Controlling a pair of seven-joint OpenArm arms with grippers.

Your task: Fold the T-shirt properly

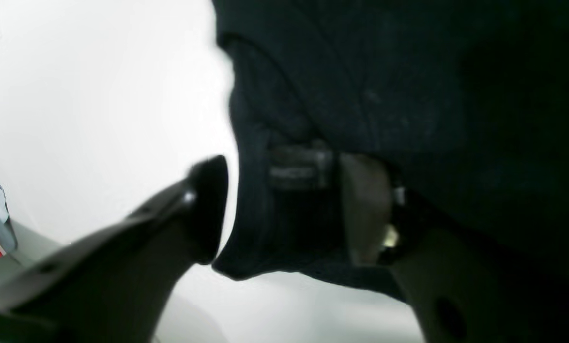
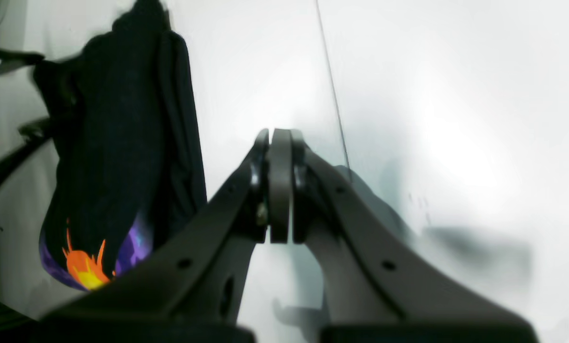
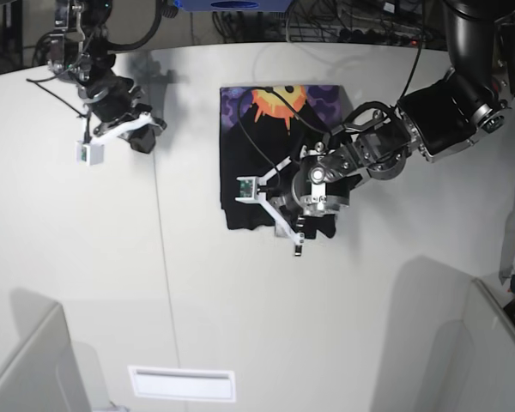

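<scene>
One white tabletop (image 3: 206,300), seam visible.

On the table (image 3: 283,343), the T-shirt (image 3: 249,159) lay between my two arms' sides of the work area, nearer my left, its far end beneath my left gripper (image 3: 273,216). One of my left fingertips (image 3: 249,189) was above the cloth, the other (image 3: 298,245) just past its far edge. My right gripper (image 2: 278,136) stood over the table to the shirt's right, well apart from it. Near that gripper, a seam (image 3: 165,249) ran away from me, to the right of the shirt, toward a rectangular frame (image 3: 182,384) on the table's far side, beyond the shirt and to its right.
</scene>
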